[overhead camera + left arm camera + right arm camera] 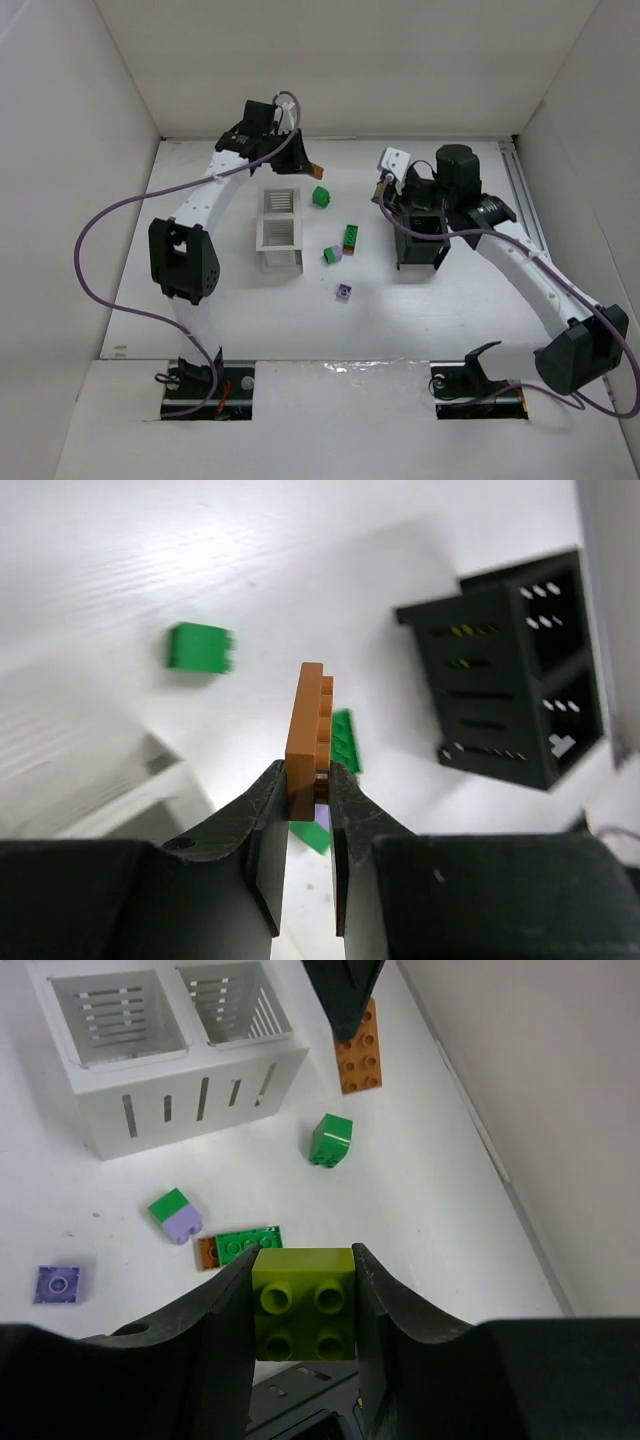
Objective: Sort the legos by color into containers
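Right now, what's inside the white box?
No bricks show in either compartment of the white box, only slatted walls. In the right wrist view, its near wall hides part of both floors.

Black box (pixel 418 258): the right arm (pixel 520 262) is covering part of it at the top view's right centre.
Green brick (pixel 200 647): you are seeing it blurred, upper left of the left wrist view.
White box (pixel 120 790): it is showing only as a blur, lower left there.
Purple piece (pixel 322 815): you are getting a mere sliver behind the left gripper (pixel 308 785).
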`<state>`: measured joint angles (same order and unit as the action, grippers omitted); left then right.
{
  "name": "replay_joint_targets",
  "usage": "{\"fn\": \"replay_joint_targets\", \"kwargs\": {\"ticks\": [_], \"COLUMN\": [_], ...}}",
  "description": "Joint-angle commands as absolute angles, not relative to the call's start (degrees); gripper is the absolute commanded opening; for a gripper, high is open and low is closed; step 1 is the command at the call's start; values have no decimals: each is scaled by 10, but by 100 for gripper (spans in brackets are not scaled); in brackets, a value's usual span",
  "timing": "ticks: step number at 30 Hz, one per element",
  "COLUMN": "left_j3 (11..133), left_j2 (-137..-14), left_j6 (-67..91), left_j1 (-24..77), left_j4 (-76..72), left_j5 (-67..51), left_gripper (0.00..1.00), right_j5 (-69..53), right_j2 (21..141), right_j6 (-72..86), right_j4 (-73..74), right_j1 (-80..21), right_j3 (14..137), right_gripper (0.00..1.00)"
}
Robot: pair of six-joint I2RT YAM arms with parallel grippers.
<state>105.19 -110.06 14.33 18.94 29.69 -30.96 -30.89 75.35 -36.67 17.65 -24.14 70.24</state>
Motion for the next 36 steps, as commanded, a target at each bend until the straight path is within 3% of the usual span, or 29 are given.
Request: {"fn": "replay_joint_targets", "kwargs": {"ticks": [1, 12, 27, 34, 36], "left_j3": [1068, 1041, 1057, 1063, 1063], "left_j2": [-1066, -1031, -1048, -1058, -1058], "left_j6": [155, 143, 86, 69, 69], "left_j1": [193, 204, 214, 220, 225], "left_j4": [276, 225, 220, 220, 220], "left_j5": [-190, -207, -202, -221, -221], "left_gripper": [0, 0, 0, 0, 0], "right_j5": [-345, -291, -279, -279, -279], "right_j2": [744, 837, 919, 942, 942], "right_j6": [-363, -215, -202, -219, -225], "right_j4": [192, 208, 242, 258, 258], "right_j1": [-236, -84, -60, -49, -49], "right_j3": [715, 772, 772, 790, 790], "right_gripper": [0, 0, 0, 24, 36]}}
